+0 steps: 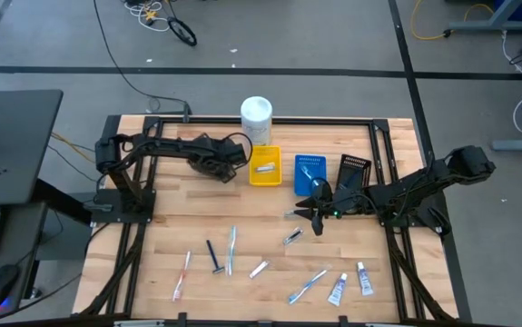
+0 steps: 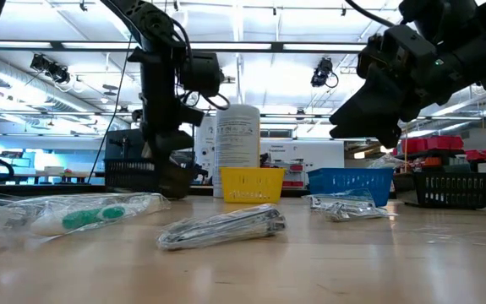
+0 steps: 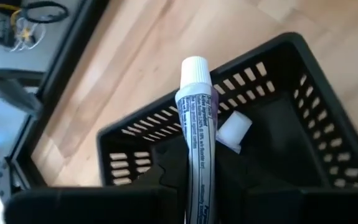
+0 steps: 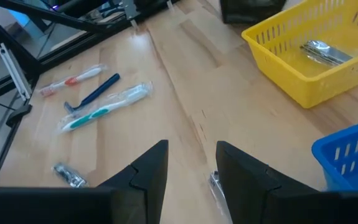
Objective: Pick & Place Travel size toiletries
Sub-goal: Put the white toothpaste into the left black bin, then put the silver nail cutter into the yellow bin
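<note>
My left gripper (image 3: pixel 197 168) hangs over a black basket (image 3: pixel 135 140) at the table's far left and is shut on a small white tube (image 3: pixel 197 106) with blue print. Another white-capped tube (image 3: pixel 233 132) lies in that basket. In the high view the left gripper (image 1: pixel 233 162) is left of the yellow tray (image 1: pixel 265 179). My right gripper (image 1: pixel 315 211) stands open above the table, near the blue tray (image 1: pixel 309 174). A silvery sachet (image 4: pixel 216 183) lies on the wood just below its fingers. More toothbrushes, a razor, sachets and tubes lie along the near part of the table. My left gripper pinches the tube's tail part (image 3: pixel 198 183) between its two fingers, which slant down from above and lie along the tube. The capped end (image 3: pixel 195 65) points away from the fingers. The tube is lifted clear, above the basket's inside.
A tall white container (image 1: pixel 256 116) stands behind the yellow tray, which holds a silvery sachet (image 4: pixel 322 51). A second black basket (image 1: pixel 354 170) sits right of the blue tray. Loose items: pink toothbrush (image 1: pixel 182 275), razor (image 1: pixel 213 257), blue toothbrush (image 1: pixel 231 250), tubes (image 1: pixel 338 289).
</note>
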`<state>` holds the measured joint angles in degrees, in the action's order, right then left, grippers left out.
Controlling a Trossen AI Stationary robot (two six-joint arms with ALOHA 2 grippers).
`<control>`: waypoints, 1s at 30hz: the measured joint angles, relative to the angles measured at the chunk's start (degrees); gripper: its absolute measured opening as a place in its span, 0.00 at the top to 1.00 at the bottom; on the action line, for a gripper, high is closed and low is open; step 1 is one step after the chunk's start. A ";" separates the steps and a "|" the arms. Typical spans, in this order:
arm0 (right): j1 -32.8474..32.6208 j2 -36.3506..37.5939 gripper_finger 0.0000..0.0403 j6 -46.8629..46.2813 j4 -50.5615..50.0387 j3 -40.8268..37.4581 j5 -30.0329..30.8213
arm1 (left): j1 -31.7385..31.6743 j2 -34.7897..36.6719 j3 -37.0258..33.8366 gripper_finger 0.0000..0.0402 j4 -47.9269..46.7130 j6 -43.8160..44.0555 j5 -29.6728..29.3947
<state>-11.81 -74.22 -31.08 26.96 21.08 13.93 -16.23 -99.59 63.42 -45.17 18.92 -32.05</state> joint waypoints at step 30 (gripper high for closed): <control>-2.91 0.00 0.64 -3.02 -0.14 0.00 0.00 | 10.08 3.89 2.05 0.62 0.80 4.67 -3.31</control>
<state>-14.72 -74.22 -34.10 26.82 21.08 13.93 -6.15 -95.70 65.47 -44.37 23.59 -35.36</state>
